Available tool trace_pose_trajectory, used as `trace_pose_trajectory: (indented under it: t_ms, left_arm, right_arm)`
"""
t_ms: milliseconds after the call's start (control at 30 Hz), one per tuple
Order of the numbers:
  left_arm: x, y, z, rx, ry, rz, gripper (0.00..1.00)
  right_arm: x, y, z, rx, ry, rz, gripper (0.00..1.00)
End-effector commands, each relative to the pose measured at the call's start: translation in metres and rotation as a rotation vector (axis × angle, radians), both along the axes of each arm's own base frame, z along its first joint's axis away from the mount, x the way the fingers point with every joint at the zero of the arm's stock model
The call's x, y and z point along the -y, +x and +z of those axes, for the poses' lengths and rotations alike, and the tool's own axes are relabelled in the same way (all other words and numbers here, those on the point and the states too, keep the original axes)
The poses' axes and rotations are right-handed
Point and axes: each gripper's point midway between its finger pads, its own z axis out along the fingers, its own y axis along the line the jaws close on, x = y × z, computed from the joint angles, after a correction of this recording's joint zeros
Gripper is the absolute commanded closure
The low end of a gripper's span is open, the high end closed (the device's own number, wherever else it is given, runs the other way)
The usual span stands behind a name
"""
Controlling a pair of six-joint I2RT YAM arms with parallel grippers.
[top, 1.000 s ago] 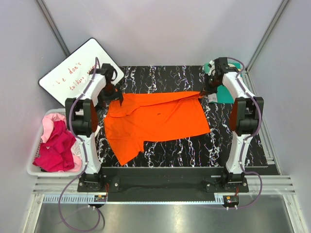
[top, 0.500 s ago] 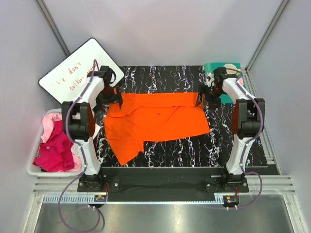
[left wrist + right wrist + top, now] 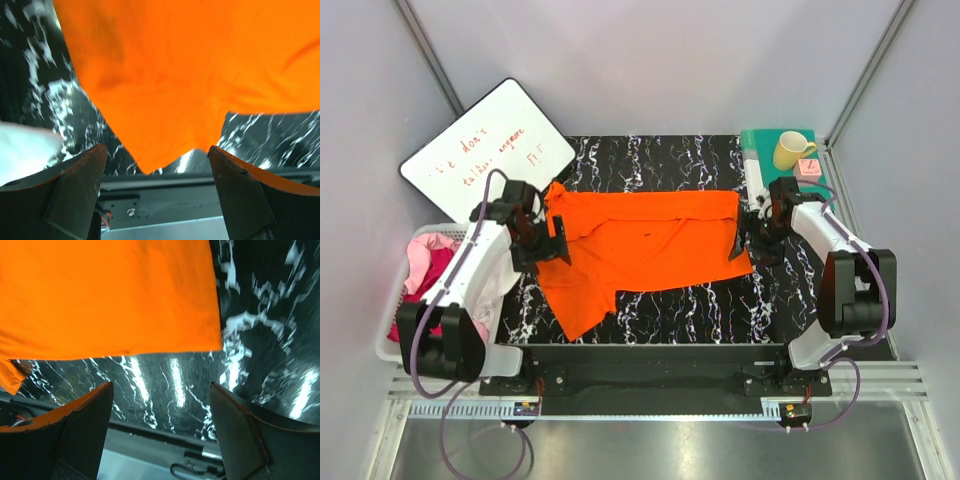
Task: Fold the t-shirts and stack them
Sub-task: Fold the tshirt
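walls (image 3: 650, 60): pale grey panels on three sides, plain, matte
corner posts (image 3: 432, 50): slim metal struts running up both rear corners
tabletop (image 3: 650, 160): black slab, white marble veining, glossy, streaks of glare in the wrist views
front edge: slotted aluminium rail (image 3: 650, 410), brushed metal sheet (image 3: 650, 448) below it
rear left: whiteboard (image 3: 485, 150) lying tilted, red handwriting
left side: white plastic basket (image 3: 395, 352) beside the table
rear right: teal mat (image 3: 760, 140), yellow mug (image 3: 788, 151) and pink block (image 3: 808, 168) on it
light: even, overhead, soft shadows

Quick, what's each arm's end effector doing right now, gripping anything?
Left end effector: open, holding nothing, above the orange t-shirt.
Right end effector: open, holding nothing.
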Motion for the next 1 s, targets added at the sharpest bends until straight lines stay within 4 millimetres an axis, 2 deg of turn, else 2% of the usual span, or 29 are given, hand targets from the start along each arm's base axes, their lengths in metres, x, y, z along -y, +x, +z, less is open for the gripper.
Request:
trace_pose_trajectory:
  t_ms: [0, 100, 200, 267, 333, 467, 533, 567, 667, 800, 967]
  left_arm:
    - [0.012, -0.037, -0.007, -0.010, -0.043, -0.074, 0.12]
    - [0.013, -0.057, -0.015, -0.019, -0.015, -0.093, 0.12]
    - [0.011, -0.080, -0.032, -0.046, 0.050, -0.124, 0.12]
    - [0.018, -0.088, -0.035, -0.047, 0.071, -0.158, 0.12]
    - [0.021, -0.089, -0.037, -0.046, 0.103, -0.169, 0.12]
    - [0.040, -0.094, -0.036, -0.074, 0.139, -0.249, 0.12]
    - [0.038, -0.089, -0.040, -0.084, 0.217, -0.266, 0.12]
    - [0.045, -0.087, -0.035, -0.072, 0.229, -0.293, 0.13]
    - [0.049, -0.080, -0.036, -0.079, 0.283, -0.318, 0.13]
    - [0.049, -0.076, -0.038, -0.097, 0.350, -0.358, 0.13]
    - [0.053, -0.082, -0.049, -0.143, 0.376, -0.416, 0.13]
  right_arm:
    - [-0.008, -0.010, -0.016, -0.069, 0.053, -0.082, 0.16]
    - [-0.015, -0.010, -0.031, -0.141, 0.089, -0.120, 0.20]
    - [-0.018, -0.007, -0.041, -0.157, 0.102, -0.138, 0.22]
    - [-0.017, -0.003, -0.048, -0.161, 0.097, -0.140, 0.23]
    - [-0.013, -0.003, -0.059, -0.183, 0.068, -0.141, 0.24]
    - [-0.011, -0.004, -0.074, -0.215, 0.053, -0.154, 0.27]
    - [-0.009, -0.005, -0.078, -0.221, 0.043, -0.159, 0.28]
    - [-0.009, -0.007, -0.080, -0.225, 0.036, -0.161, 0.28]
    - [-0.007, -0.009, -0.078, -0.226, 0.035, -0.166, 0.28]
    - [0.000, -0.013, -0.061, -0.195, 0.026, -0.199, 0.28]
    - [0.012, -0.024, -0.042, -0.184, -0.003, -0.226, 0.28]
